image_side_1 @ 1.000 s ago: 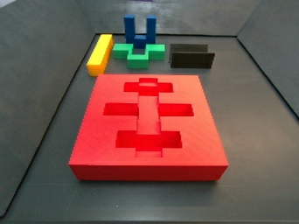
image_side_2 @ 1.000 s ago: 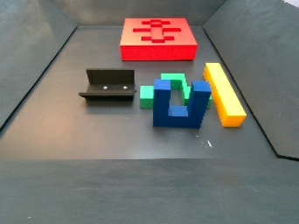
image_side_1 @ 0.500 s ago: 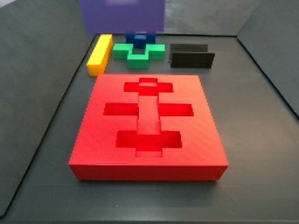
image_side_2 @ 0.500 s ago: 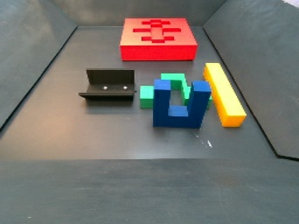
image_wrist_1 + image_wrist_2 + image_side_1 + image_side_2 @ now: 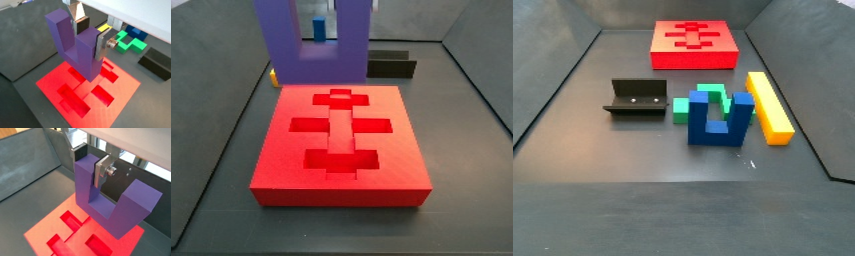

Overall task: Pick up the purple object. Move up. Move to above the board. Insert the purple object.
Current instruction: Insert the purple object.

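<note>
Moved: purple object (image 5: 314, 45) looks bigger and lower in a side view than half a second back, now hiding most of the blue and green pieces behind it; the table bits in the side view where it doesn't show haven't budged.
Yellow bar: only a sliver (image 5: 271, 77) peeks out left of the purple block; full length shows elsewhere (image 5: 770, 107), lying flat just right of the blue piece.
Purple object: held up in the air, arms pointing up, base bar down, over the far end of the board in both wrist views (image 5: 79, 45) (image 5: 110, 203). Not in any cutout.
Gripper: clamped on one arm of the purple object (image 5: 104, 171), a silver finger plate (image 5: 105, 44) flat against that arm's face; jaws closed down to the arm's thickness.
Board: red slab (image 5: 298, 160) flat on the floor, cross and bar recesses open, right under the block in the wrist views (image 5: 120, 102).
Fixture: dark L bracket (image 5: 635, 98) left of the green block (image 5: 684, 108); also at back right (image 5: 392, 66).
Blue two-pronged piece: upright (image 5: 720, 120), touching the green block.
</note>
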Motion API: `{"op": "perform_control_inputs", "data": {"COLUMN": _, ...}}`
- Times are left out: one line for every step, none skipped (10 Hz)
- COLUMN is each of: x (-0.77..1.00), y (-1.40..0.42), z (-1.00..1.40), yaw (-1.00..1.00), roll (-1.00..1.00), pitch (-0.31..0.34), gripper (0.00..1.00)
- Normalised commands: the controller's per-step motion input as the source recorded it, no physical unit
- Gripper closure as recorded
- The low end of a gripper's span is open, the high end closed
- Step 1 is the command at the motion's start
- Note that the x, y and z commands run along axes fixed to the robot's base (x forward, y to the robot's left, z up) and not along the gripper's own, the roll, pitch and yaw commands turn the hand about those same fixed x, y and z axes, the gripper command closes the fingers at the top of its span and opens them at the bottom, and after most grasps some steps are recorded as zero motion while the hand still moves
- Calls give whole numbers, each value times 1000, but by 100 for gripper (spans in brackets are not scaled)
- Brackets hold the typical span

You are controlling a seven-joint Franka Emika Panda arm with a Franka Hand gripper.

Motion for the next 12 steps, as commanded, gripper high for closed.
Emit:
{"op": "perform_control_inputs", "data": {"x": 363, "y": -526, "z": -446, "yaw": 346, "roll": 74, "pitch": 0, "gripper": 100}}
{"op": "perform_control_inputs", "data": {"x": 54, "y": -386, "z": -354, "yaw": 234, "roll": -104, "pitch": -69, "gripper": 100}}
{"op": "perform_control_inputs", "data": {"x": 0, "y": -174, "z": -394, "yaw": 174, "roll": -280, "pitch": -146, "gripper": 100}}
{"op": "perform_control_inputs", "data": {"x": 83, "y": -194, "z": -474, "yaw": 237, "roll": -234, "pitch": -136, "gripper": 100}}
{"op": "perform_control_inputs", "data": {"x": 229, "y": -280, "z": -423, "yaw": 203, "roll": -57, "pitch": -84, "gripper": 100}}
{"op": "perform_control_inputs", "data": {"x": 320, "y": -269, "z": -440, "yaw": 120, "roll": 0, "pitch": -59, "gripper": 100}}
{"op": "perform_control_inputs", "data": {"x": 300, "y": -283, "z": -474, "yaw": 100, "roll": 27, "pitch": -24, "gripper": 100}}
{"op": "perform_control_inputs", "data": {"x": 380, "y": -243, "z": -391, "yaw": 86, "roll": 236, "pitch": 26, "gripper": 100}}
{"op": "perform_control_inputs", "data": {"x": 477, "y": -183, "z": -174, "yaw": 0, "roll": 423, "pitch": 169, "gripper": 100}}
{"op": "perform_control_inputs", "data": {"x": 497, "y": -189, "z": -120, "yaw": -26, "roll": 486, "pitch": 260, "gripper": 100}}
{"op": "perform_control_inputs", "data": {"x": 260, "y": -129, "z": -171, "yaw": 0, "roll": 297, "pitch": 171, "gripper": 100}}
{"op": "perform_control_inputs", "data": {"x": 240, "y": -77, "z": -174, "yaw": 0, "roll": 259, "pitch": 146, "gripper": 100}}
